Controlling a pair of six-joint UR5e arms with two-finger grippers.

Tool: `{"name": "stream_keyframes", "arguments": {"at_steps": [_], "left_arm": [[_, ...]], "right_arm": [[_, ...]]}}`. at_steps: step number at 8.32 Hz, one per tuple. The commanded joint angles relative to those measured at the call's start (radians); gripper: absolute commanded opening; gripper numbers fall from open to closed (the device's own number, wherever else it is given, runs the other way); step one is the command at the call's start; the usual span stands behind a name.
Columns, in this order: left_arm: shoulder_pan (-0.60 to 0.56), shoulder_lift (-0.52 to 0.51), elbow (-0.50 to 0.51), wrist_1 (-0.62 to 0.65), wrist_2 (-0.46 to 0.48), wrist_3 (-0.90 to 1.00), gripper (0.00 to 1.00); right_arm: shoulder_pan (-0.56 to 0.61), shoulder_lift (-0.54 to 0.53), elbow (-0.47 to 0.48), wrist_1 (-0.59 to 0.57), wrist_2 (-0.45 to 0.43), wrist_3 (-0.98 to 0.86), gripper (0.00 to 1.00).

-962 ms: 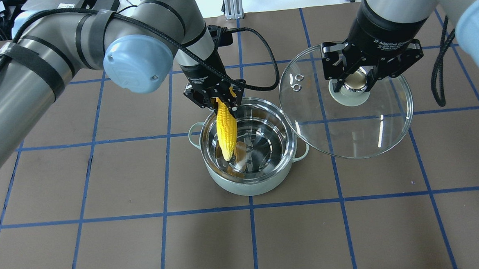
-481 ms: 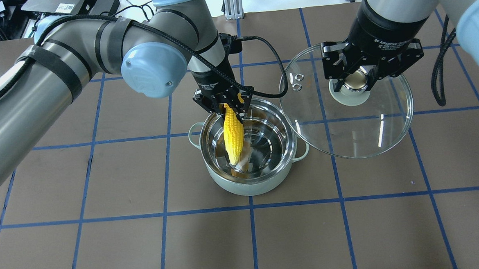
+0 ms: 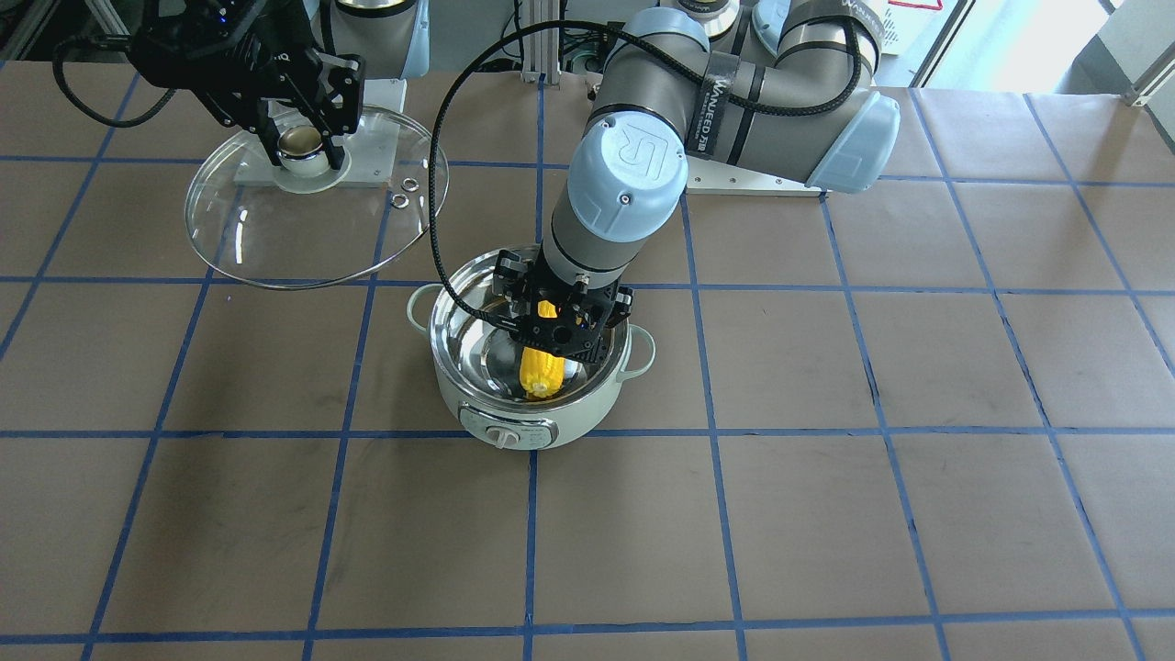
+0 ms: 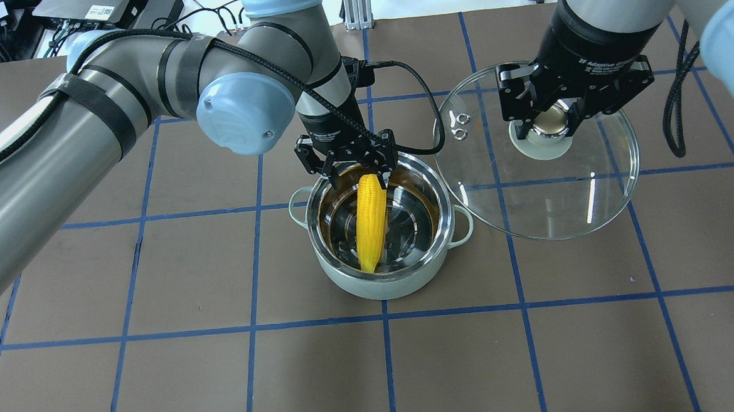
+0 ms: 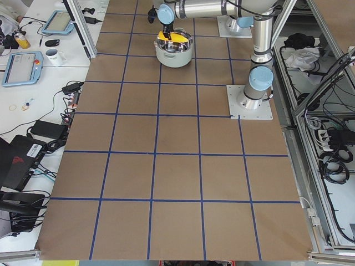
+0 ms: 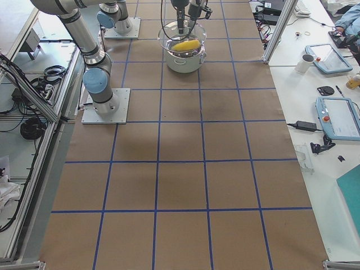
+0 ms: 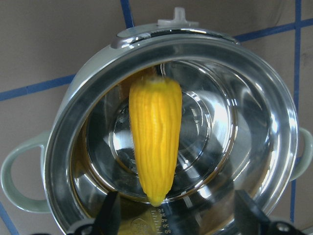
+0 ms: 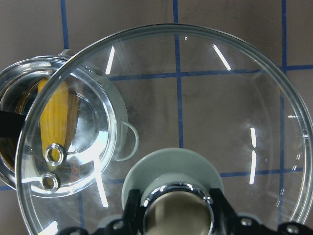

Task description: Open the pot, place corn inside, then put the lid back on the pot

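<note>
The pale mint-green pot stands uncovered at the table's middle; it also shows in the front view. The yellow corn lies inside it, leaning on the steel wall, free of any grip; the left wrist view shows the corn too. My left gripper hovers over the pot's opening, open and empty, with its fingers spread wide. My right gripper is shut on the gold knob of the clear glass lid, held in the air to the right of the pot.
The table is covered in brown paper with a blue tape grid. The left arm's black cable loops between the pot and the lid. The lid's edge reaches close to the pot's right handle.
My left gripper shifted a little above the pot and opened; the corn dropped from it and now lies inside the pot. The lid shifted slightly right.
</note>
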Motion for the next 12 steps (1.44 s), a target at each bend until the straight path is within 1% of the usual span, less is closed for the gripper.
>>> {"name": "stream_keyframes", "arguments": {"at_steps": [1,2,4,7,8,10,11,12], "left_arm": [[0.02,0.022,0.012,-0.032,0.077,0.025,1.0],[0.045,0.024,0.014,-0.037,0.198,0.033,1.0],[0.132,0.062,0.015,-0.077,0.215,0.033,1.0],[0.305,0.166,0.017,-0.138,0.23,0.033,1.0],[0.34,0.182,0.015,-0.137,0.262,0.033,1.0],[0.352,0.208,0.014,-0.129,0.271,0.033,1.0],[0.352,0.234,0.014,-0.128,0.27,0.032,1.0],[0.352,0.251,0.014,-0.125,0.268,0.027,1.0]], "right_arm": [[-0.003,0.0,0.0,-0.001,-0.031,-0.028,0.0],[-0.003,0.0,0.0,-0.001,-0.03,-0.028,0.0],[-0.003,0.002,0.0,-0.006,-0.027,-0.028,0.0],[-0.002,0.008,0.002,-0.009,-0.019,-0.025,0.0],[0.003,0.01,0.0,-0.011,-0.008,-0.013,0.0],[0.007,0.025,-0.002,-0.011,0.001,0.007,0.0],[0.021,0.037,-0.002,-0.011,0.003,0.053,0.0],[0.061,0.063,-0.002,-0.032,0.015,0.091,0.0]]}}
